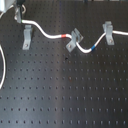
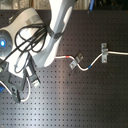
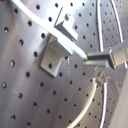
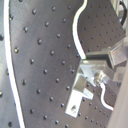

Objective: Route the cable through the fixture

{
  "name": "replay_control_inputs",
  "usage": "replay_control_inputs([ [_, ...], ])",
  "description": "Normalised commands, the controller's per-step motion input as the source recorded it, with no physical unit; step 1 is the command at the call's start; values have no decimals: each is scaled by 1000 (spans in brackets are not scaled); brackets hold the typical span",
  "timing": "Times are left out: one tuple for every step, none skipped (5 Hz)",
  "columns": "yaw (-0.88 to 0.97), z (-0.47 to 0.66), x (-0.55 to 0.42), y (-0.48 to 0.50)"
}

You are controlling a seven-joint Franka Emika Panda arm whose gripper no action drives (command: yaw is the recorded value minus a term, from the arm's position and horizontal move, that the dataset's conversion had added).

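White against the black perforated counter, the cable runs along the far part of the counter in the first exterior view, passing three small grey metal clips: the left clip, the middle clip and the right clip. Its red band lies just before the middle clip and its blue band just past it, with the cable dipping between the middle and right clips and then leaving toward the counter's right edge. Judging by this, the cable seems already threaded at the middle and right clips, while at the left clip it arcs over or beside the top, and whether it is seated there cannot be told; that seating looks like what is left. A slack loop of the cable hangs down along the counter's left edge. In the first wrist view the gripper is at the cable beside a clip, the jaws appearing closed on the cable, though the blur leaves this a judgement. In the second exterior view the robot arm with its dark hoses covers the left clip, and that bulk plus the loose loop could snag during the final seating
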Motion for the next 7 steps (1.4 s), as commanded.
replay_control_inputs([
  [391, 93, 208, 225],
  [69, 93, -94, 23],
  [177, 130, -314, 66],
  [246, 108, -327, 171],
  [260, 76, -72, 224],
  [266, 31, 178, 255],
  [29, 111, 55, 71],
])
